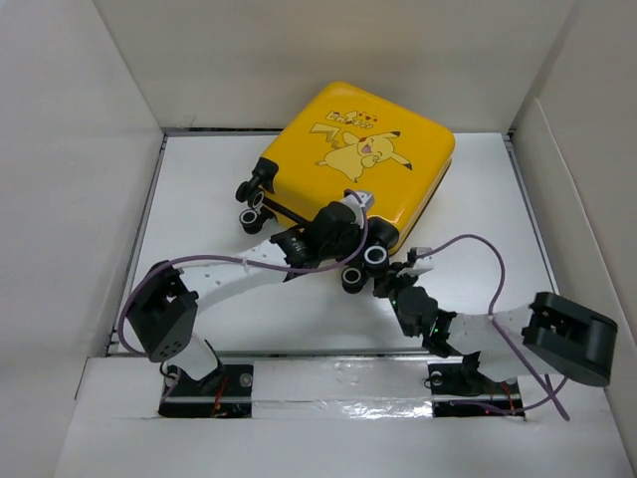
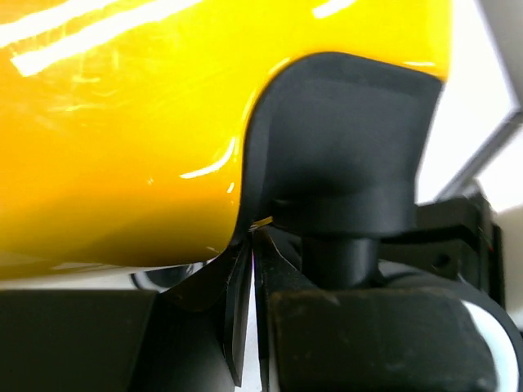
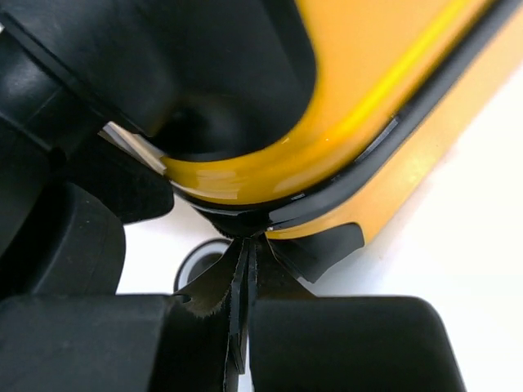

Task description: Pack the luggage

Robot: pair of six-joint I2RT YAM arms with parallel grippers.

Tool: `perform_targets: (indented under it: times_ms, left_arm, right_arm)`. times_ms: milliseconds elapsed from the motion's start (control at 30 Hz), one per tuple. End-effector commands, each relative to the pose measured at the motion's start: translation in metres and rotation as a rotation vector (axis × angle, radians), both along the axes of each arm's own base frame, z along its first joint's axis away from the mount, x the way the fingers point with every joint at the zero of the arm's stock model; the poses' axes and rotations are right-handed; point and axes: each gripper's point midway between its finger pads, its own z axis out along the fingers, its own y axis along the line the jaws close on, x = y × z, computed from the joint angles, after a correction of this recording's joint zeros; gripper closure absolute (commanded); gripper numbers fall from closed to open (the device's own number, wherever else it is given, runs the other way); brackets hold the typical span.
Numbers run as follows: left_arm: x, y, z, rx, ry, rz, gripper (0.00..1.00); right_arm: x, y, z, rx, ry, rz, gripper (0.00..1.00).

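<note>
While the suitcase (image 1: 398, 179) is lying shut on the bench (image 1: 199, 199), your L gripper (image 2: 253, 233) & R gripper (image 3: 248, 242) are sitting clenched at its wheel end.

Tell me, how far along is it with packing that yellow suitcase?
Done, apparently: the luggage lies closed, Pikachu side up. In hand: both arms are at its near edge by the wheels. The left gripper and right gripper are shut, the right one's tips at the black seam. Left: perhaps finishing the closure; whether anything is pinched, I cannot tell.
</note>
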Motion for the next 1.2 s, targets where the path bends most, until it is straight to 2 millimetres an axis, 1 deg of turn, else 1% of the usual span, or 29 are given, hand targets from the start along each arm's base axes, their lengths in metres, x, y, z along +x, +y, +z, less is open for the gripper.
perform_targets:
  times_ms: [0, 33, 100, 167, 200, 233, 367, 400, 433, 467, 500, 533, 567, 633, 667, 733, 767, 800, 833, 867, 900, 933, 967, 1000, 1033, 1067, 1100, 1133, 1167]
  left_arm:
    - [-0.044, -0.105, 0.132, -0.45, -0.128, -0.244, 0.93]
    - [-0.041, -0.108, 0.137, -0.463, -0.129, -0.231, 0.93]
    - [-0.043, -0.113, 0.136, -0.473, -0.088, -0.234, 0.93]
    - [-0.047, -0.115, 0.14, -0.499, -0.066, -0.251, 0.92]
    - [-0.048, -0.116, 0.144, -0.513, -0.051, -0.251, 0.92]
    - [-0.056, -0.119, 0.154, -0.533, -0.047, -0.277, 0.92]
    - [-0.056, -0.113, 0.177, -0.579, -0.073, -0.263, 0.9]
    - [-0.055, -0.11, 0.179, -0.582, -0.083, -0.251, 0.9]
    - [-0.053, -0.107, 0.179, -0.581, -0.09, -0.232, 0.9]
    - [-0.042, -0.101, 0.184, -0.594, -0.101, -0.208, 0.9]
    - [-0.039, -0.099, 0.187, -0.607, -0.101, -0.206, 0.9]
    - [-0.043, -0.1, 0.189, -0.621, -0.082, -0.222, 0.9]
    - [-0.036, -0.103, 0.193, -0.629, -0.086, -0.217, 0.9]
    - [-0.038, -0.112, 0.2, -0.637, -0.075, -0.247, 0.9]
    - [-0.036, -0.121, 0.211, -0.663, -0.07, -0.263, 0.9]
    - [-0.048, -0.133, 0.221, -0.682, -0.053, -0.318, 0.89]
    - [-0.046, -0.141, 0.228, -0.69, -0.051, -0.325, 0.88]
    - [-0.053, -0.147, 0.231, -0.692, -0.041, -0.341, 0.85]
    - [-0.058, -0.153, 0.233, -0.691, -0.035, -0.356, 0.76]
    - [-0.055, -0.16, 0.232, -0.678, -0.027, -0.357, 0.72]
    - [-0.062, -0.166, 0.233, -0.677, -0.013, -0.369, 0.66]
    - [-0.066, -0.17, 0.231, -0.672, -0.004, -0.378, 0.53]
    - [-0.064, -0.174, 0.228, -0.664, 0.002, -0.377, 0.46]
    - [-0.063, -0.175, 0.224, -0.651, 0.004, -0.374, 0.39]
    - [-0.061, -0.174, 0.22, -0.636, 0.0, -0.361, 0.28]
    - [-0.059, -0.172, 0.207, -0.603, 0.007, -0.347, 0.24]
    - [-0.052, -0.16, 0.207, -0.585, -0.004, -0.315, 0.2]
    - [-0.037, -0.15, 0.205, -0.562, -0.056, -0.258, 0.15]
    - [-0.025, -0.138, 0.177, -0.488, -0.049, -0.203, 0.13]
  right_arm:
    - [-0.04, 0.113, 0.078, 0.168, -0.197, 0.369, 1.0]
    - [-0.037, 0.117, 0.079, 0.195, -0.228, 0.339, 1.0]
    - [-0.04, 0.121, 0.081, 0.198, -0.26, 0.332, 1.0]
    - [-0.043, 0.117, 0.077, 0.201, -0.257, 0.318, 1.0]
    - [-0.045, 0.11, 0.068, 0.183, -0.244, 0.308, 1.0]
    - [-0.046, 0.105, 0.067, 0.191, -0.248, 0.299, 1.0]
    - [-0.055, 0.077, 0.07, 0.176, -0.277, 0.311, 1.0]
    - [-0.058, 0.067, 0.092, 0.22, -0.299, 0.305, 1.0]
    - [-0.057, 0.062, 0.069, 0.108, -0.238, 0.3, 1.0]
    - [-0.059, 0.058, 0.072, 0.109, -0.218, 0.306, 1.0]
    - [-0.063, 0.05, 0.093, 0.146, -0.239, 0.313, 1.0]
    - [-0.067, 0.048, 0.085, 0.078, -0.224, 0.352, 1.0]
    - [-0.07, 0.044, 0.09, 0.072, -0.237, 0.365, 1.0]
    - [-0.079, 0.037, 0.11, 0.112, -0.276, 0.406, 1.0]
    - [-0.081, 0.036, 0.117, 0.128, -0.29, 0.413, 1.0]
    - [-0.084, 0.04, 0.132, 0.178, -0.326, 0.436, 1.0]
    - [-0.082, 0.05, 0.124, 0.147, -0.313, 0.446, 1.0]
    - [-0.081, 0.058, 0.123, 0.145, -0.314, 0.454, 1.0]
    - [-0.079, 0.065, 0.129, 0.171, -0.335, 0.454, 1.0]
    - [-0.075, 0.08, 0.104, 0.111, -0.3, 0.461, 1.0]
    - [-0.072, 0.089, 0.105, 0.123, -0.307, 0.46, 1.0]
    - [-0.07, 0.094, 0.118, 0.184, -0.346, 0.45, 1.0]
    - [-0.065, 0.098, 0.115, 0.184, -0.355, 0.426, 1.0]
    - [-0.061, 0.107, 0.1, 0.16, -0.339, 0.424, 1.0]
    - [-0.058, 0.109, 0.095, 0.15, -0.324, 0.41, 1.0]
    - [-0.058, 0.11, 0.091, 0.147, -0.303, 0.407, 1.0]
    - [-0.058, 0.107, 0.091, 0.145, -0.295, 0.401, 1.0]
    - [-0.057, 0.102, 0.084, 0.125, -0.277, 0.392, 1.0]
    - [-0.058, 0.097, 0.081, 0.131, -0.263, 0.387, 1.0]
